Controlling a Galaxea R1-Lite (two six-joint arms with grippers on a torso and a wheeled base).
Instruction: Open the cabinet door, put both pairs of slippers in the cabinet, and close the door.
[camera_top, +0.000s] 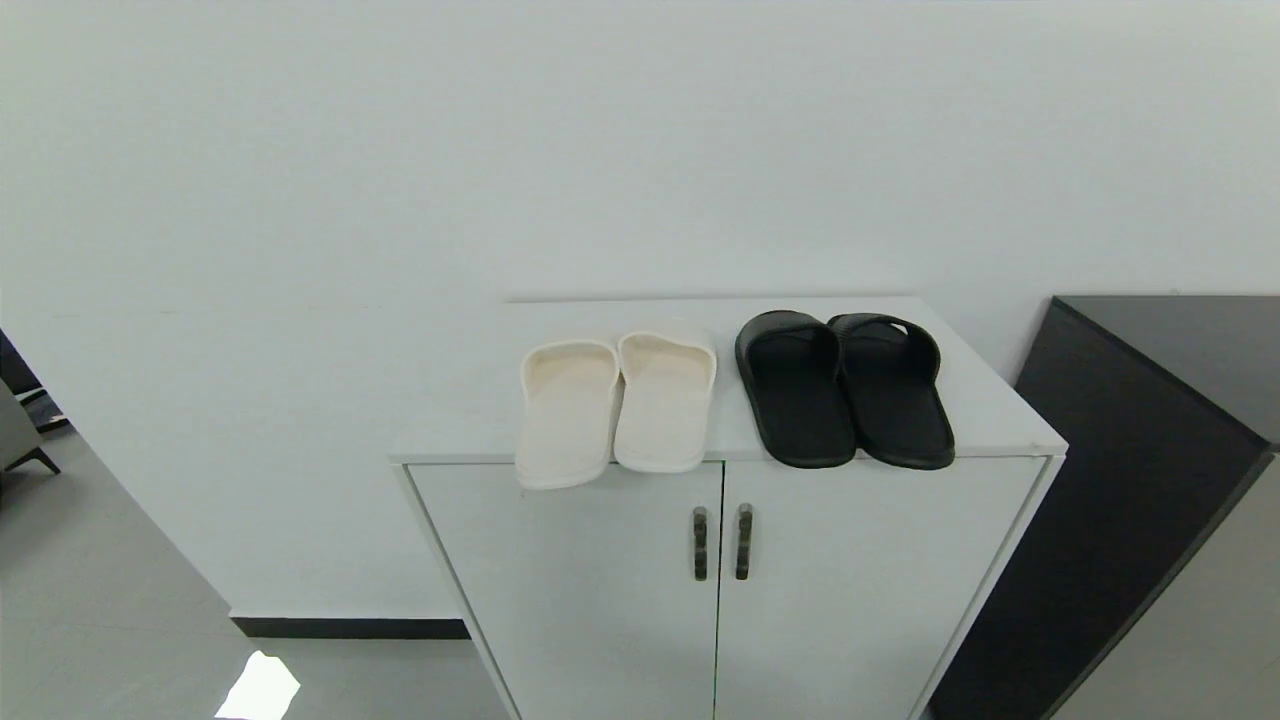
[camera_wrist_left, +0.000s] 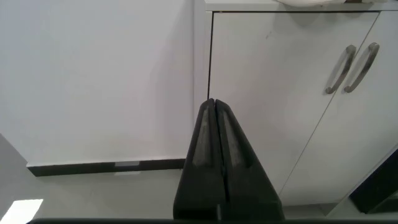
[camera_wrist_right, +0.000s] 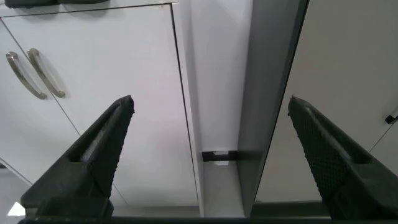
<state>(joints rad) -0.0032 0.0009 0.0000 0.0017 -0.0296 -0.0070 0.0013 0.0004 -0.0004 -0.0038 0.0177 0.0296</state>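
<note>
A white two-door cabinet (camera_top: 850, 590) stands against the wall with both doors closed. Two grey bar handles (camera_top: 720, 542) meet at its middle. On its top lie a cream pair of slippers (camera_top: 615, 405) on the left and a black pair of slippers (camera_top: 845, 390) on the right, heels overhanging the front edge. My left gripper (camera_wrist_left: 214, 106) is shut and empty, low in front of the cabinet's left door (camera_wrist_left: 280, 93). My right gripper (camera_wrist_right: 210, 109) is open and empty, facing the cabinet's right edge (camera_wrist_right: 180, 93); the handles (camera_wrist_right: 34, 74) show off to one side.
A dark cabinet (camera_top: 1150, 480) stands close on the right of the white one, with a narrow gap (camera_wrist_right: 217, 124) between them. Grey floor (camera_top: 100, 600) lies open on the left. A black baseboard (camera_top: 350, 628) runs along the white wall.
</note>
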